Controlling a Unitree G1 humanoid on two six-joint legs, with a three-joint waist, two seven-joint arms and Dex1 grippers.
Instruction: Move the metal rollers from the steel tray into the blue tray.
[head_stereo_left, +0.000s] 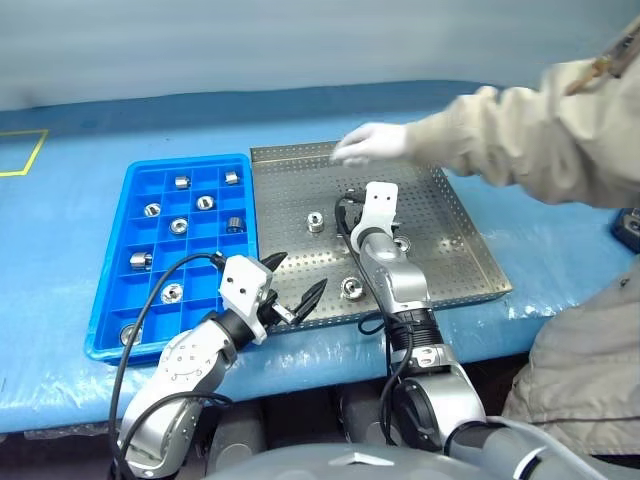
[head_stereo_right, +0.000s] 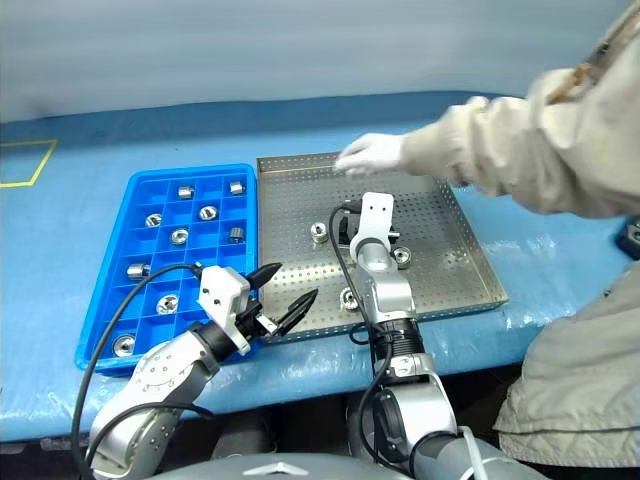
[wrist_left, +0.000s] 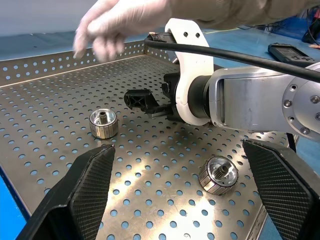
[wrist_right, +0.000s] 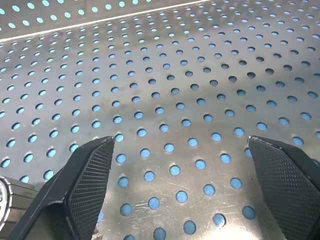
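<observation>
**A:** What's the bench like from where you sit?

**B:** I'm looking down on a table (head_stereo_left: 60, 230) under a blue cover, plain pale wall behind. Nearest me, my left gripper (head_stereo_left: 297, 280) hangs over the near edge where the two trays meet, pointing across to the right, about level. Its jaws stand wide apart with nothing between them.

**A:** And the right one?

**B:** The right gripper (wrist_right: 182, 185) is reached further out, low over the steel tray (head_stereo_left: 470, 270), tipped a little downward. Its jaws are also spread wide, with only bare perforated floor between them and nothing held.

**A:** Where are the metal rollers (head_stereo_left: 351, 288)?

**B:** Three or so are left in the steel tray: one near its front edge beside my right arm, one just right of that wrist, one left of it toward the middle. Nine or so sit in compartments of the blue tray (head_stereo_left: 110, 300), on the left.

**A:** So which step is this?

**B:** I'd say partway through, between picks. Next I need to bring one set of fingers around a roller and close. But a person's gloved hand (head_stereo_left: 372, 143) is stretched over the far side of the steel tray, so I'd want to mind it before reaching.
</observation>
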